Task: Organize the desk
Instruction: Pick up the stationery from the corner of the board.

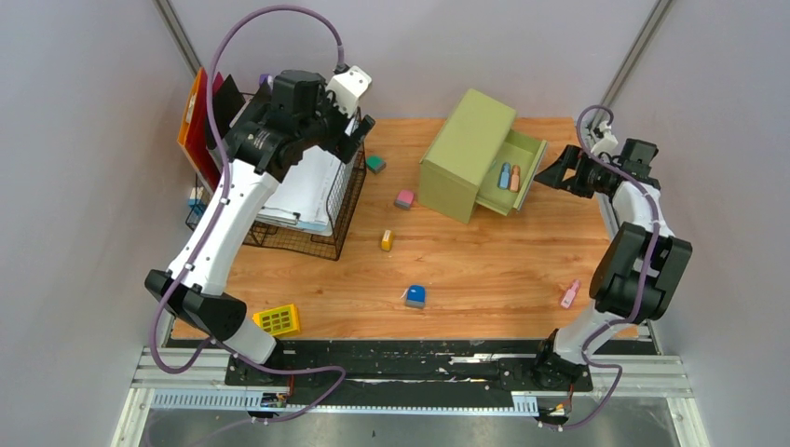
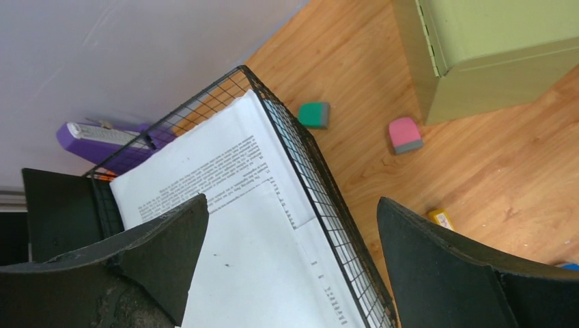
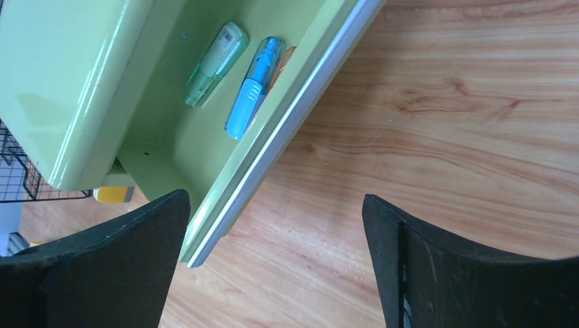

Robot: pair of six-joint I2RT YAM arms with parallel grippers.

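Note:
The desk [image 1: 484, 261] is a light wood-grain tabletop with a black and metal rail along its near edge. My left gripper [image 1: 359, 130] is open and empty above the far corner of a black wire basket [image 1: 343, 209] that holds white papers [image 2: 225, 205]; in the left wrist view the left gripper [image 2: 292, 205] straddles the basket's rim. My right gripper [image 1: 550, 175] is open and empty beside the open drawer [image 1: 526, 168] of a green cabinet [image 1: 466, 154]. In the right wrist view the right gripper [image 3: 275, 198] hangs over the drawer's front edge [image 3: 273, 143].
The drawer holds a blue marker [image 3: 254, 87], a pale green one [image 3: 215, 63] and an orange one. On the wood lie a green eraser [image 1: 375, 164], a pink eraser [image 1: 404, 198], a yellow eraser [image 1: 387, 240], a blue block [image 1: 415, 296], a pink marker [image 1: 570, 294] and a yellow grid piece [image 1: 278, 319]. A purple stapler [image 2: 102, 140] lies behind the basket.

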